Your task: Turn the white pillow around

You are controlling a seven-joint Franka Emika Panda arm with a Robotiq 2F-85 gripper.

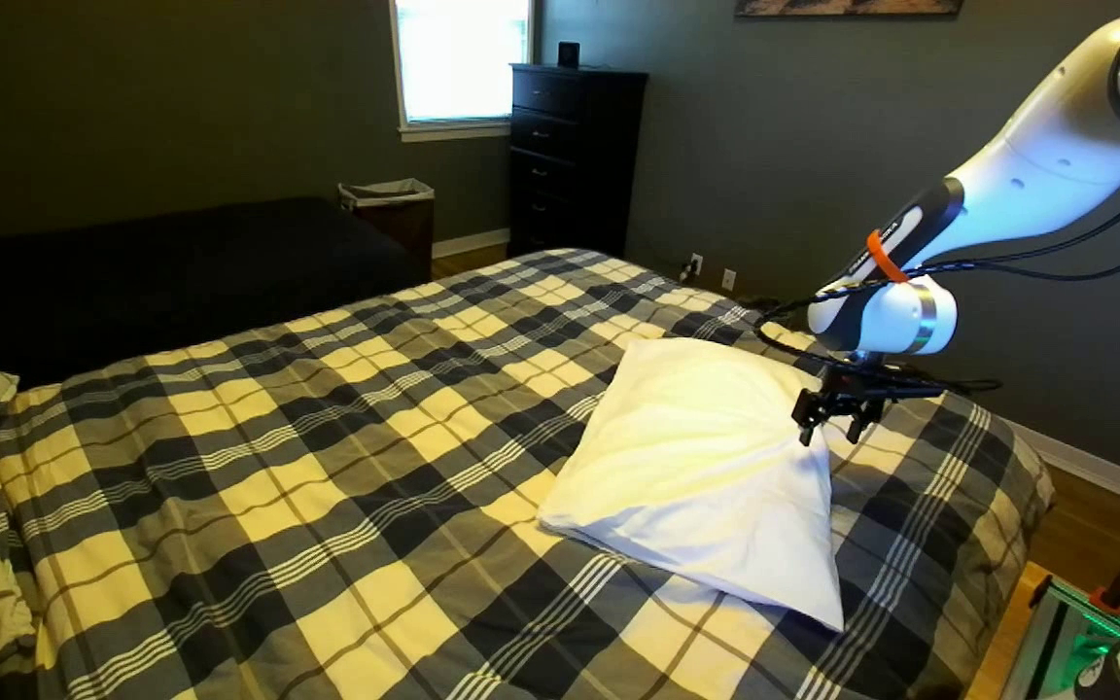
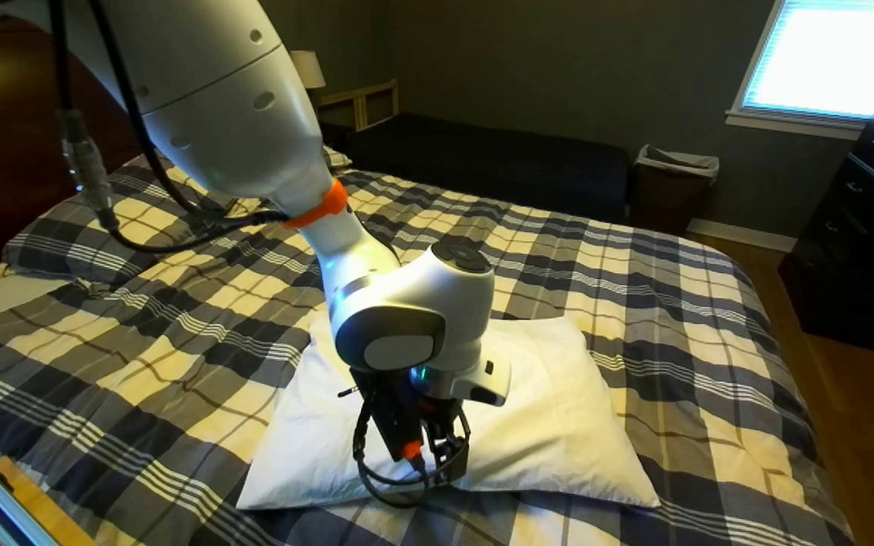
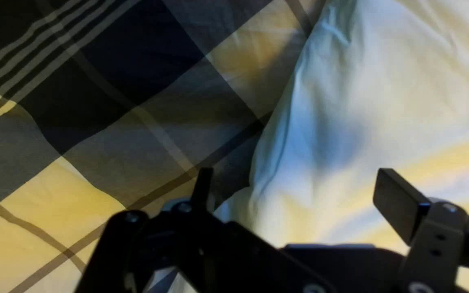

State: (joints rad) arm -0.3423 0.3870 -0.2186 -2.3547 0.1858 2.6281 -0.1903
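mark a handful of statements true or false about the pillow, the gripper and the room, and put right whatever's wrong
1. The white pillow lies on the plaid bedspread. True.
2. The gripper is open. True.
3. The gripper holds the white pillow up, clear of the plaid bedspread. False: the pillow rests on the bedspread, ungripped.
4. An orange band on the arm shows in both exterior views. True.
5. The dresser near the window is white. False: the dresser near the window is dark.
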